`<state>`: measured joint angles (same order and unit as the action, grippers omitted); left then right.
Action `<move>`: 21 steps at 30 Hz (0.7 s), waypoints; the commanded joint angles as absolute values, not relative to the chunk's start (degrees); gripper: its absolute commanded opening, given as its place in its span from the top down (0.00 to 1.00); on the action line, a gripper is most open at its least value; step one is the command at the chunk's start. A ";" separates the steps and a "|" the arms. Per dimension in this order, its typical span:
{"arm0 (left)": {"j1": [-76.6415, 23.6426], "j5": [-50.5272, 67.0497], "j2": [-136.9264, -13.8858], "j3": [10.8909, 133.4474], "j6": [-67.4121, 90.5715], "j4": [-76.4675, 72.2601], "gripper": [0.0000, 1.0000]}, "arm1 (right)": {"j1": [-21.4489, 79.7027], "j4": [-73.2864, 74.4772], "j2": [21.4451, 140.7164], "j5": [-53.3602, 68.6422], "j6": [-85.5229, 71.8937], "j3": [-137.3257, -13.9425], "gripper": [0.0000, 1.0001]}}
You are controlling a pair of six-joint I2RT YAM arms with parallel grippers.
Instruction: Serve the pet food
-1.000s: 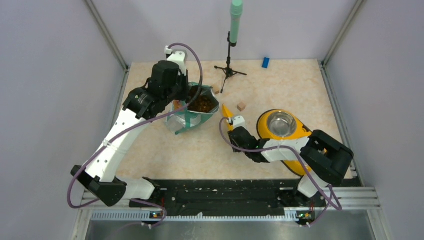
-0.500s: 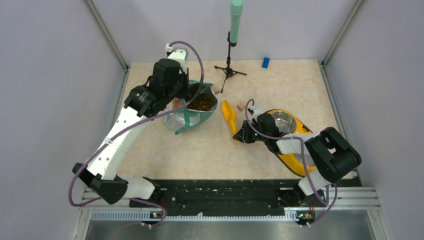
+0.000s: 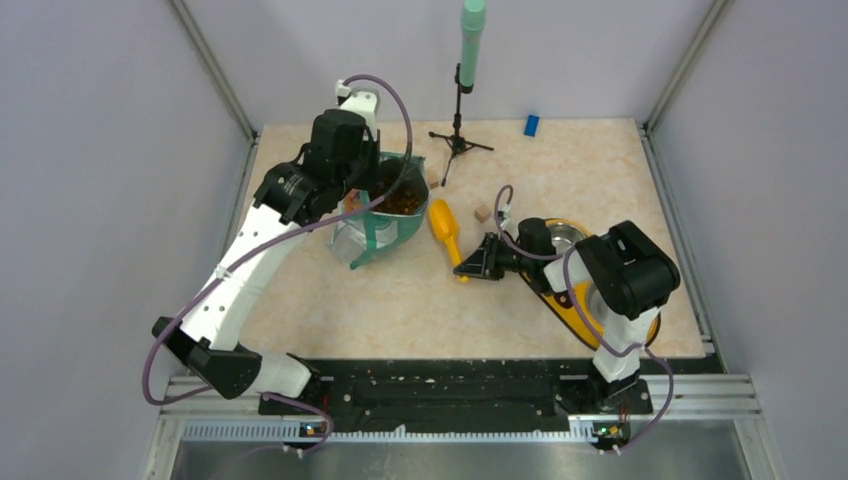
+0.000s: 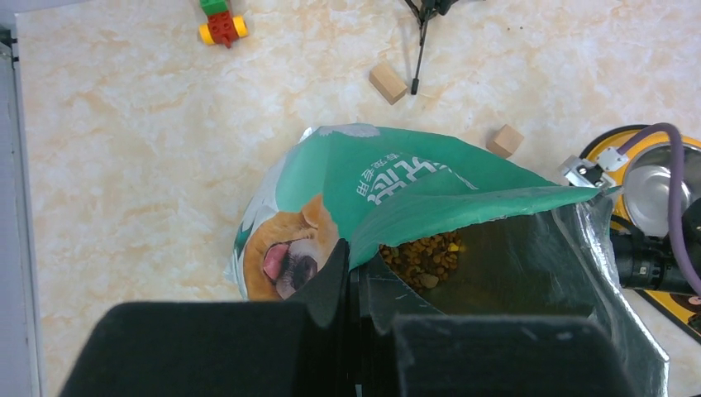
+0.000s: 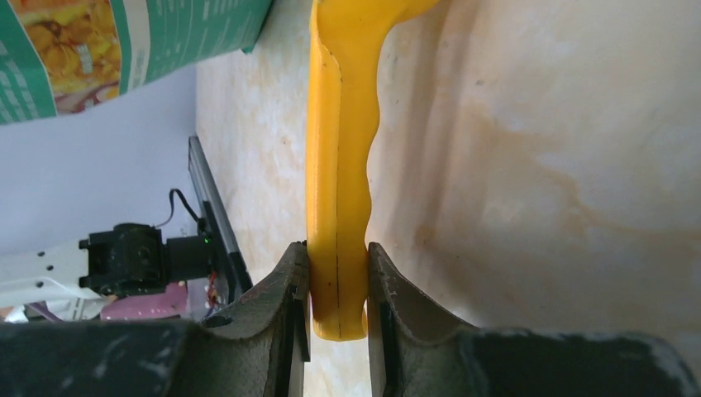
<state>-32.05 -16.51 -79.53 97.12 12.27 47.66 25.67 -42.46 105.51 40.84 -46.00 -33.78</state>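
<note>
Left side: left fingers (image 4: 351,285) are pressed together on the rim of the pouch (image 3: 385,222), pinching one lip of its mouth. The bag stands on the counter (image 3: 400,300) with the mouth open and facing right. The pet food (image 4: 423,256) is all down inside the pouch. I see none anywhere else.

Centre: the yellow scoop (image 3: 443,225) sits just right of the pouch, cup end toward the bag and handle trailing toward the right arm. Cannot tell whether it touches the counter.

Right fingers (image 5: 337,273) are clamped on the very tail of the scoop handle, which sits edge-on between them.

Far right: the steel bowl (image 3: 572,232) is partly hidden by the right arm. What shows looks bare.

Judgement: the step in hand is getting the scoop into the pouch mouth.
- A tail-end grip leaves little leverage, so go slowly or the scoop may swivel.
- Roll the wrist until the cup faces up.
- Enter through the open right side, clear of the pinched lip.
- The left arm should hold the rim taut and steady.
- Dig shallow and lift level.
</note>
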 commanded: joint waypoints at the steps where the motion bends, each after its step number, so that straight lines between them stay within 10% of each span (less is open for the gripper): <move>1: -31.73 -19.09 -80.48 100.45 11.11 45.82 1.00 | 23.01 -46.26 108.31 41.09 -50.04 -33.39 0.96; 10: -31.79 -18.63 -81.80 100.94 10.64 46.14 1.00 | 23.08 -29.67 104.92 29.01 -39.00 -35.25 0.51; 21: -31.77 -17.35 -83.00 102.24 10.05 45.79 1.00 | 25.62 -15.97 93.82 16.78 -31.04 -36.18 0.38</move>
<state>-32.03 -17.41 -81.82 99.59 10.96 48.27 23.77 -27.62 97.25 26.26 -37.41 -35.70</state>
